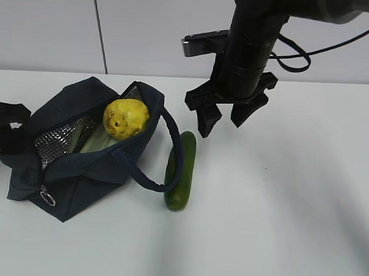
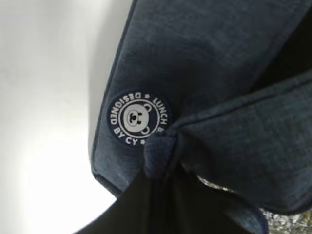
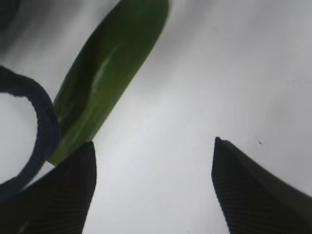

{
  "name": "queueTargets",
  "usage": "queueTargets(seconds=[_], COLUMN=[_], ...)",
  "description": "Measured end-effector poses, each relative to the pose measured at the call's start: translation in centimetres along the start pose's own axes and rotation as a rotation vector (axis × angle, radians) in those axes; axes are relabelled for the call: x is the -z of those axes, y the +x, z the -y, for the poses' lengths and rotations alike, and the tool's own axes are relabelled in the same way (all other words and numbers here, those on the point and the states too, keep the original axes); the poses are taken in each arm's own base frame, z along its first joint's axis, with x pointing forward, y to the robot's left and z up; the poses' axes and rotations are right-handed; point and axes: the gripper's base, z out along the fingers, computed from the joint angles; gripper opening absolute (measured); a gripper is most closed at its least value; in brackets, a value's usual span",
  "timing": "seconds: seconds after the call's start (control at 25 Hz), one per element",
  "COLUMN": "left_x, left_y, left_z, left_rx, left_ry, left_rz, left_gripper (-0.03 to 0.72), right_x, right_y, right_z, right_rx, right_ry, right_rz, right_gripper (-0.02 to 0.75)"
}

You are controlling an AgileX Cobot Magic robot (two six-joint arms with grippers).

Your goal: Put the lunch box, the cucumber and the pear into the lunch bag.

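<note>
The lunch bag (image 1: 77, 169) is positioned on the left part of the white table (image 1: 279, 229), with its top unzipped and the silver foil lining (image 1: 59, 141) exposed. The pear (image 1: 125, 118) is seated in the mouth of the bag, resting above the pale green lid of the lunch box (image 1: 99, 143), which is partly visible inside. The strap handle (image 1: 171, 156) is looped out to the right of the bag and lies against the cucumber (image 1: 180, 170), which is laid flat on the table just beside the bag. The ring pull (image 1: 47, 197) of the zipper is seen hanging at the near left corner of the bag. A round bear logo patch (image 2: 138, 118) is shown on the bag fabric in the left wrist view. The left gripper (image 1: 2, 128) is located at the left end of the bag and is closed on a fold of the bag's edge. The right gripper (image 1: 226, 118) is held above the table, near the far end of the cucumber, with its jaws spread wide and nothing between them.
</note>
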Motion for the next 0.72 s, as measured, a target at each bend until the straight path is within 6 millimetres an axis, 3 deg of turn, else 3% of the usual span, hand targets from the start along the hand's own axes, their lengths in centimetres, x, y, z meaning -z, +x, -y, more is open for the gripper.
queueTargets(seconds=[0.32,0.56,0.72], left_x=[-0.2,-0.2,-0.2], left_y=[-0.1,-0.1,-0.1], left_z=[-0.2,-0.2,-0.2], left_rx=[-0.014,-0.013,-0.01], left_ry=[-0.017,-0.019,-0.019], left_rz=[0.0,0.003,0.003], left_gripper=[0.001,0.001,0.001], right_x=[-3.0,-6.4,-7.3], right_y=[-1.5,-1.6,-1.8], right_z=[-0.5,-0.5,-0.5], right_rx=[-0.12,-0.163,-0.178], right_ry=[-0.084,-0.107,-0.111], right_rz=[0.09,0.042,0.058], right_gripper=[0.571,0.571,0.571])
